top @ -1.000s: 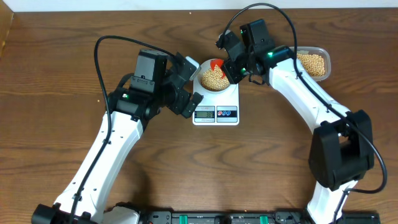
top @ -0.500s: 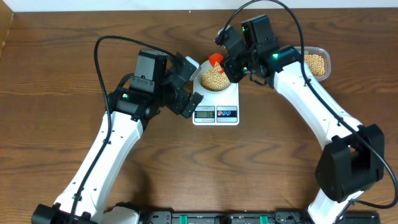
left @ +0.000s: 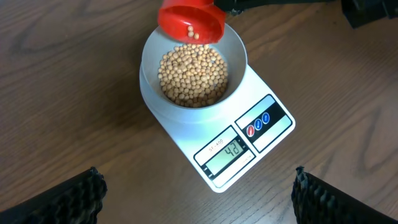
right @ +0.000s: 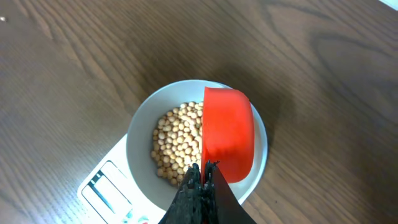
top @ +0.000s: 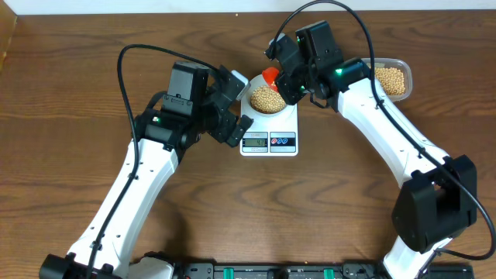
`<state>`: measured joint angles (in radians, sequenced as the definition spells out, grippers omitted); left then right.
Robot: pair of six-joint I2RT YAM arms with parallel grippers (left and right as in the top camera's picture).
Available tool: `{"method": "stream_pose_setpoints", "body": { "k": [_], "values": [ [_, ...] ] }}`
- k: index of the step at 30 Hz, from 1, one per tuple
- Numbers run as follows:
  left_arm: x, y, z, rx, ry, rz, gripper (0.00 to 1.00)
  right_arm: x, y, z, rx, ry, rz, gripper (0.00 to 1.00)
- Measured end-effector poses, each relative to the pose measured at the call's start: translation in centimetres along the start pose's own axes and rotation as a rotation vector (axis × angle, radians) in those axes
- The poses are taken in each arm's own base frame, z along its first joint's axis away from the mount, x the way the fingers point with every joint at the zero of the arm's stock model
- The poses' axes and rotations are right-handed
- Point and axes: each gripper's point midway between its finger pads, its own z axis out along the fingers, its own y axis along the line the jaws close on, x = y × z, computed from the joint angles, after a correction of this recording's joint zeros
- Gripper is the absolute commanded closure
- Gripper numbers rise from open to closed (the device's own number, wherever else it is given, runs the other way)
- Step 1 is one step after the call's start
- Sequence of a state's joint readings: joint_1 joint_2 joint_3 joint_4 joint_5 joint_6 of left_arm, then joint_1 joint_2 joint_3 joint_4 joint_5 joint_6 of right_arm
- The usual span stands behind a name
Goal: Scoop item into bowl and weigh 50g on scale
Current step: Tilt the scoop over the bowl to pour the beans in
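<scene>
Red plastic scoop [left: 189, 22], pinched at its handle by the right gripper [right: 202, 179], tilts over the bowl [left: 239, 59] with 3 or so beans [left: 193, 74] at its lip. More beans heap the bowl, which sits on the scale [left: 183, 135]; the display [left: 229, 151] seems to read 42. The left gripper [top: 239, 105] hangs spread wide beside the scale, holding nothing.
</scene>
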<state>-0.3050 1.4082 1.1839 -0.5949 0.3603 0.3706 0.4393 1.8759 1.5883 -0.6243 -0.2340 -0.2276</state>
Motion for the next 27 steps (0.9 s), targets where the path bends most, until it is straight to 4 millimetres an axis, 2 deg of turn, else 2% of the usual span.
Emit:
{"method": "stream_pose_setpoints", "body": {
  "k": [27],
  "values": [
    [0.0, 0.0, 0.0, 0.0, 0.0, 0.0, 0.02, 0.15, 0.34, 0.12, 0.011, 0.012, -0.01, 0.99]
  ]
}}
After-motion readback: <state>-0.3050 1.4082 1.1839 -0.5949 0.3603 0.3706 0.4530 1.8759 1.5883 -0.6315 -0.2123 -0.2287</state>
